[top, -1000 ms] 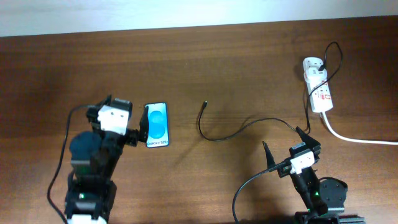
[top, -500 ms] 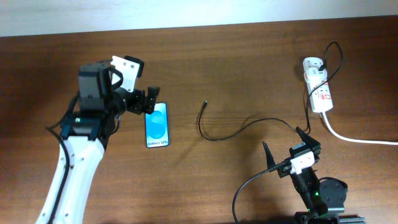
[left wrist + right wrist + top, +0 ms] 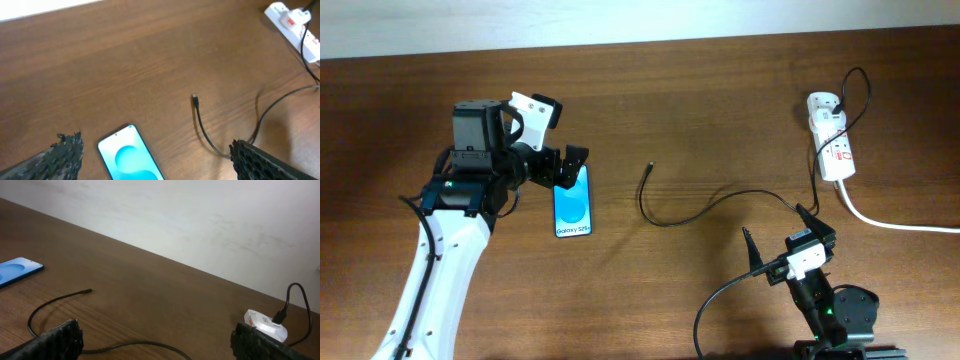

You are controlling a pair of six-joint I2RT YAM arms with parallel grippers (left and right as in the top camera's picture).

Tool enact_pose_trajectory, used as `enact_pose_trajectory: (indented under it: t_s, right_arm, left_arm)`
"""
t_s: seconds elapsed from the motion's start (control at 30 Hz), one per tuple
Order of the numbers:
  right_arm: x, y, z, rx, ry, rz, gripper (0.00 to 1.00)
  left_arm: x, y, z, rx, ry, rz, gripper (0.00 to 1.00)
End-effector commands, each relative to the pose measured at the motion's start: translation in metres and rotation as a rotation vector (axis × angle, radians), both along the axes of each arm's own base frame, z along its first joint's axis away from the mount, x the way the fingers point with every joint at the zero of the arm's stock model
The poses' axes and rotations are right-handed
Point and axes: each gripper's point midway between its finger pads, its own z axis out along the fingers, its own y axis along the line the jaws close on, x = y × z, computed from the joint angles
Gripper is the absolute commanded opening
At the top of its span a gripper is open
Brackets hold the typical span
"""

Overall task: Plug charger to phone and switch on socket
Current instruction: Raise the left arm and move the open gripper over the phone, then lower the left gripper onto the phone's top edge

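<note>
The charger tip [image 3: 649, 168] lies loose on the table [image 3: 700, 90]. Its cable [image 3: 720, 199] loops off right toward the socket [image 3: 830, 140] at far right. The phone [image 3: 572, 200] lies flat, screen up, left of the tip & apart from it, long axis front-to-back, text end nearest the robot. L gripper [image 3: 570, 167] hovers over the phone's far end, jaws wide apart, empty. I judge it the nearer arm to tip & phone. R gripper [image 3: 778, 232] sits low near the front edge, jaws apart, empty, closer to the socket.
</note>
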Motion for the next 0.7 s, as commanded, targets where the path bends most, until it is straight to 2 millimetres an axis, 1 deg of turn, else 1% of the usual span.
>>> enact_pose_trajectory:
  t_s: [0.0,0.17,0.33,0.4,0.47,0.67]
  right_arm:
    - [0.0,0.001,-0.002,-0.003,-0.001,0.005,0.99]
    - [0.0,0.001,-0.002,-0.003,-0.001,0.005,0.99]
    - [0.0,0.001,-0.002,-0.003,-0.001,0.005,0.99]
    - [0.0,0.001,-0.002,-0.003,-0.001,0.005,0.99]
    - [0.0,0.001,-0.002,-0.003,-0.001,0.005,0.99]
    - [0.0,0.001,-0.002,-0.003,-0.001,0.005,0.99]
  left_arm:
    - [0.013,0.0,0.009,-0.042,-0.012,0.052,0.99]
    - [0.029,0.0,0.013,-0.053,-0.003,0.079,0.99]
    - [0.049,0.014,0.011,0.008,0.073,0.17,0.99]
    - [0.054,0.022,0.004,0.033,0.116,0.221,0.99]
    - [0.054,0.026,-0.006,0.053,0.158,0.245,0.99]
    - [0.048,0.025,-0.046,0.086,0.288,0.252,1.0]
